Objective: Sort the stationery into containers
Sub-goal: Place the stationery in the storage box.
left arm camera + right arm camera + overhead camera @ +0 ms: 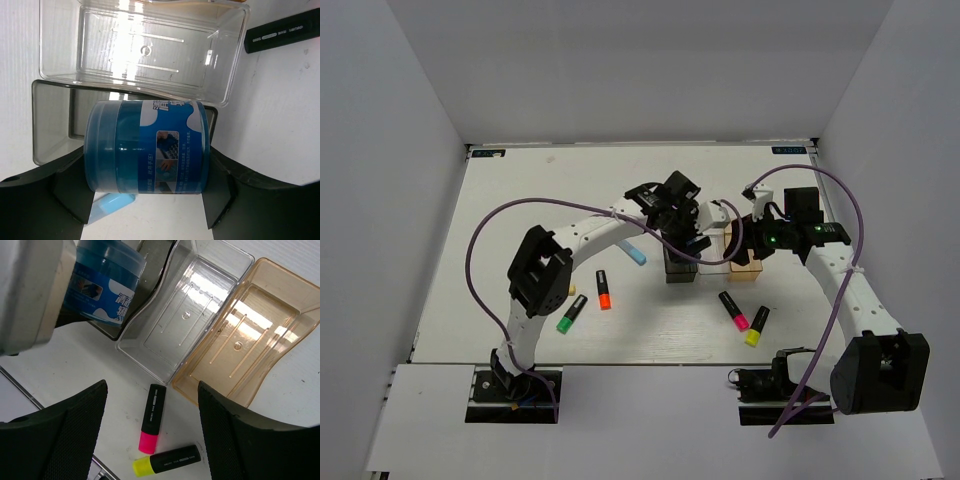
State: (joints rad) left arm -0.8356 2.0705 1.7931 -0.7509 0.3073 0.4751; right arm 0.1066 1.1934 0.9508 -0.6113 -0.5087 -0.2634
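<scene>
My left gripper [145,192] grips the blue jar [147,150] over the smoky bin [50,127], ready to drop it in; my right gripper [150,427] hangs wide at three o'clock

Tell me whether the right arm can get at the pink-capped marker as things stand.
Probably yes. The right gripper hangs open above the pink-capped marker, which lies on bare table near the clear bin with nothing over it. The yellow-capped marker lies close by its cap and may crowd a grasp.
</scene>
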